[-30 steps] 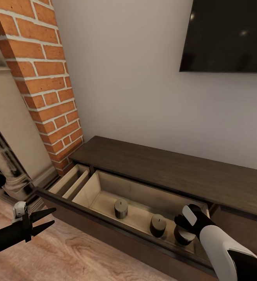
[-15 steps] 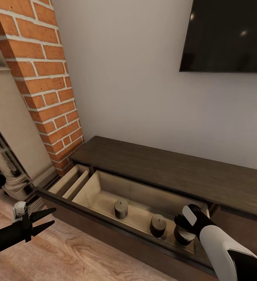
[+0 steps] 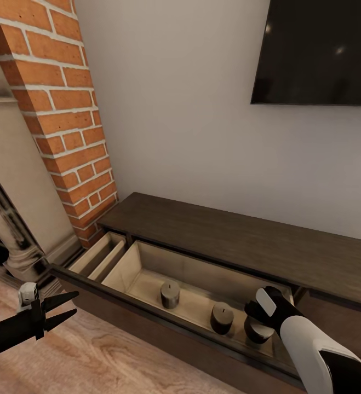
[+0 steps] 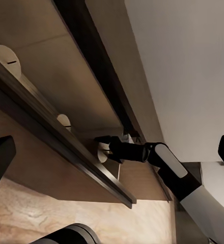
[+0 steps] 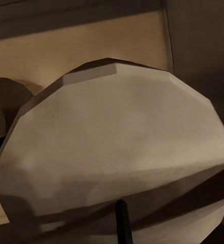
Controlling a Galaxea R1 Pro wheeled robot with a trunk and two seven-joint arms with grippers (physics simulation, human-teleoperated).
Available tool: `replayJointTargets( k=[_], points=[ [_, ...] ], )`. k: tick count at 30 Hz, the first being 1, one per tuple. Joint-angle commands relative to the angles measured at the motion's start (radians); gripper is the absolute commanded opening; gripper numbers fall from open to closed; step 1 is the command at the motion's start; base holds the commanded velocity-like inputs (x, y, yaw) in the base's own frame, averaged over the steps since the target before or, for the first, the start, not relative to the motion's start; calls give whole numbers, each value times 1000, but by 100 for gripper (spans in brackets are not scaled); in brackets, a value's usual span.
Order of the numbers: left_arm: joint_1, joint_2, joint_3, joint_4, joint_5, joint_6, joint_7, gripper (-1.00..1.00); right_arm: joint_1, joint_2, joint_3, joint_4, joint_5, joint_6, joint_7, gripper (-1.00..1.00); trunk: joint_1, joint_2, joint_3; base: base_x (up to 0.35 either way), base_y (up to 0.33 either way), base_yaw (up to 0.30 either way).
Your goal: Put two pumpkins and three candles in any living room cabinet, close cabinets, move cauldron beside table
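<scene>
Fingertips of the right gripper are sitting hidden behind its own wrist in the head view, down at the third candle inside the open drawer, so whether the jaws are clamping that candle or standing apart around it cannot be told. In the right wrist view that candle is looming as a pale faceted round with a dark wick, with the fingers partly visible on either side of it. From the left wrist view the right gripper is showing side-on, reaching over the drawer's front rail with its tip at a candle top, but the gap between its fingers is too dark to read. 2 other candles are standing upright on the drawer's pale floor, one toward the brick chimney side and one just beside the gripper, each apart from its neighbour. The cabinet is running along the wall beneath the black TV, its far end cut off by the picture's edge. The left gripper is hanging over the wood floor in front of the drawer, fingers spread and holding nothing.
</scene>
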Motion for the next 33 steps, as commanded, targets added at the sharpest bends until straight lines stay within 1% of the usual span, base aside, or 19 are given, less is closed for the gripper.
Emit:
replayJointTargets(
  k=[1, 14, 19, 25, 33],
  points=[
    [-1, 0, 1, 0, -8, 3, -9, 100, 0, 0, 0, -2, -13, 0, -9, 100, 0, 0, -1, 0, 0, 0],
    [-1, -1, 1, 0, -9, 3, -9, 100, 0, -1, 4, 0, -10, 2, -18, 100, 0, 0, -1, 0, 0, 0],
    [-1, -1, 1, 0, -9, 3, -9, 100, 0, -2, 5, -1, -11, 47, -1, 100, 0, 0, -1, 0, 0, 0],
    [-1, -1, 1, 0, -9, 3, -9, 100, 0, -3, 5, -2, -10, 61, 9, 100, 0, 0, -1, 0, 0, 0],
    [-1, -1, 1, 0, -9, 3, -9, 100, 0, -2, 5, -6, -6, 53, 5, 100, 0, 0, -1, 0, 0, 0]
  ],
)
